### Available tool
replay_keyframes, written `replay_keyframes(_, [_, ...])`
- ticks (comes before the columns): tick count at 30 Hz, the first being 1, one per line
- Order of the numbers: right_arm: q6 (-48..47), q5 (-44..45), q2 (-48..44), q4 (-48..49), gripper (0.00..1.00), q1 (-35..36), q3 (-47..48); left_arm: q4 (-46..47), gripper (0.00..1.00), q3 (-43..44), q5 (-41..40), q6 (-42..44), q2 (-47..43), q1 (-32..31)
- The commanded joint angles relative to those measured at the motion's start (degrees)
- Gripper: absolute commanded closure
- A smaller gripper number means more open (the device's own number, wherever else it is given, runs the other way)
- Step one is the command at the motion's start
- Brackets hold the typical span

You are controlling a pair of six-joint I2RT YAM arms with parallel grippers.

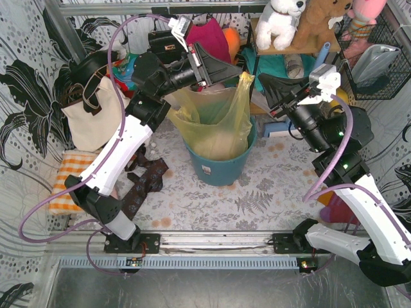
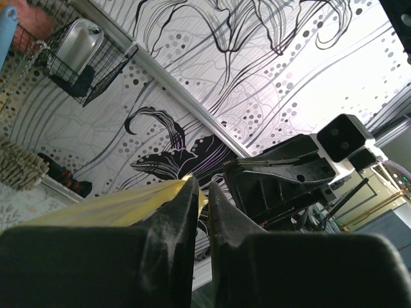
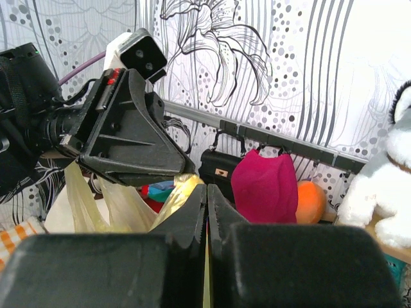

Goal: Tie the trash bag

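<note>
Right gripper (image 3: 205, 187) is shut on nothing beside the trash bag's top ear, left gripper (image 2: 200, 186) barely parted around it: flimsy, slippery, light film, I reckon, best held bunched.

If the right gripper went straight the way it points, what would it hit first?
Probably the trash bag flap at the left gripper's fingertips; depth is unclear.

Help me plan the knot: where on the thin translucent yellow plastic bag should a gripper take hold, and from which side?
Pinch the thin translucent yellow plastic bag at its drawn-up rim flap, coming in level from the right. That flap stands gathered and narrow above the round teal plastic bucket; lower, the film hangs slack.
</note>
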Motion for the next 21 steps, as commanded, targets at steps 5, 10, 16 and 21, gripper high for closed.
replay_keyframes(5, [-0.5,-3.5,-0.2,-0.9,0.38,0.1,1.6,4.7,0.92,2.0,1.7,-0.3,-0.5,-0.1])
replay_keyframes(10, [-2.4,-3.6,2.4,-2.5,0.28,0.1,3.0,5.2,0.94,1.4,2.2,-0.5,-1.0,-0.1])
replay_keyframes(16, [-3.3,-4.3,6.4,-4.0,0.36,0.1,6.4,3.8,0.94,0.7,2.0,0.7,-2.1,-0.1])
replay_keyframes(21, [-3.2,-5.0,6.5,-2.3,0.81,0.1,5.8,2.5,0.93,0.4,1.9,2.6,-2.6,-0.1])
